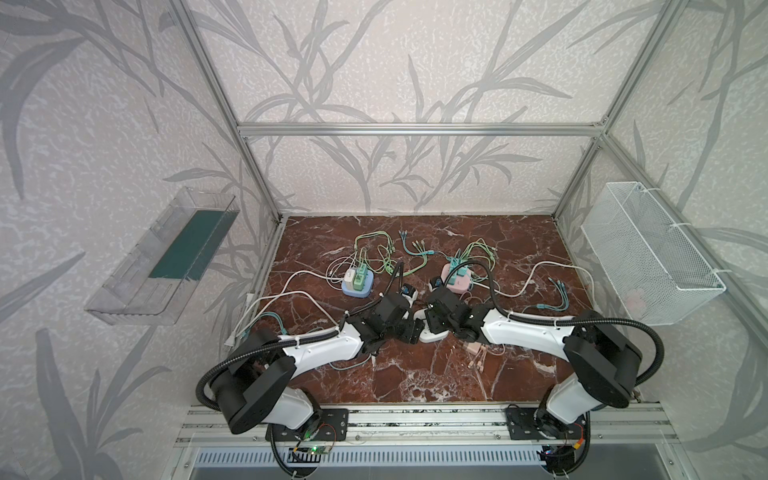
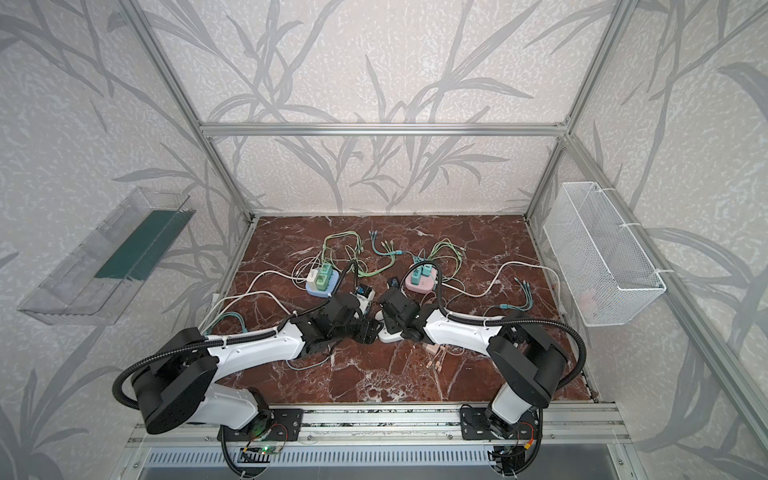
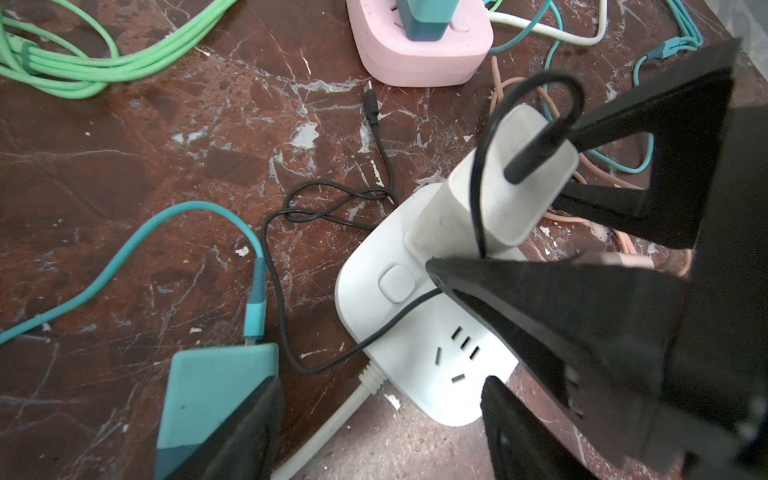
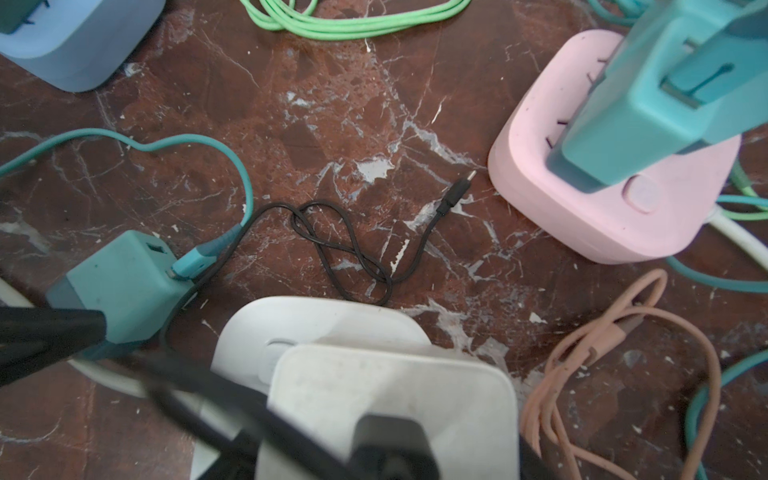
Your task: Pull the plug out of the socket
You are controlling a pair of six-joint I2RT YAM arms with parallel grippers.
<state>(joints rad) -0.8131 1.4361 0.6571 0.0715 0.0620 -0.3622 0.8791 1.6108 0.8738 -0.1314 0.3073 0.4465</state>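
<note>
The white socket (image 3: 415, 332) lies flat on the marble at the middle, partly covered by both wrists in both top views (image 1: 430, 336). A white plug (image 3: 511, 199) with a thin black cable stands upright in it. My right gripper (image 3: 498, 208) is part open around this plug, one black finger on each side. The right wrist view shows the plug (image 4: 390, 382) filling the near edge. My left gripper (image 3: 381, 386) is open over the socket's near end and its white cord. Its one finger (image 3: 241, 432) hovers above a loose teal charger (image 3: 212, 390).
A pink socket (image 1: 457, 282) with teal chargers and a blue socket (image 1: 357, 286) with green ones stand behind. Green cables (image 3: 62, 70), a peach cable (image 4: 602, 353) and teal cables lie around. A wire basket (image 1: 648, 257) hangs right, a clear tray (image 1: 162, 257) left.
</note>
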